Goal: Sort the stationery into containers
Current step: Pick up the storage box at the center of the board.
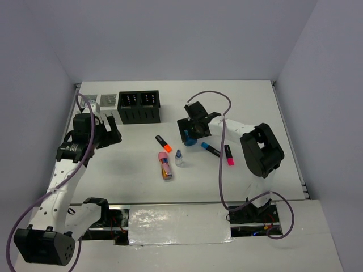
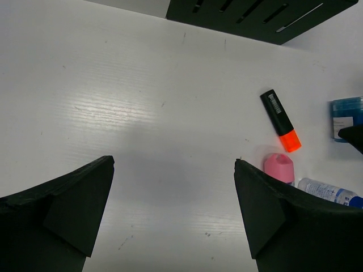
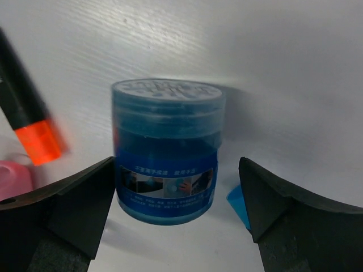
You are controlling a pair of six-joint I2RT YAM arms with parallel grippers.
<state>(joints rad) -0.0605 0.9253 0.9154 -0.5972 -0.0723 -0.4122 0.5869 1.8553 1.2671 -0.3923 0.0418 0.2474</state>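
Item 1, round blue jar (image 3: 164,130): on the table (image 3: 283,62), between my right fingers (image 3: 74,209). These are spread wide. The right one stands clear of the jar and the left one is just beside its wall; I cannot tell whether it touches. Only the right wrist view gives detail: a clear ribbed lid, blue contents, and a label band of small pictures with a line of writing too fine to read. The top view reduces the jar to a blue patch (image 1: 191,141) under those fingers (image 1: 191,130). The left wrist view catches it at the frame's right edge (image 2: 346,116).

Item 2, orange-capped highlighter (image 2: 281,120): just left of the jar. Its white barcode-like label shows in the left wrist view alone.

Item 3, pink-orange tube (image 1: 165,164), with the tiny bottle (image 1: 179,158) beside it.

Item 4, blue-capped highlighter (image 1: 210,149) and pink-capped highlighter (image 1: 228,154): seen clearly from the top only.

Item 5, black boxes (image 1: 139,106) and white boxes (image 1: 102,102): a row at the far left.

Item 6, left fingers (image 2: 68,198): parted over bare table, gripping nothing
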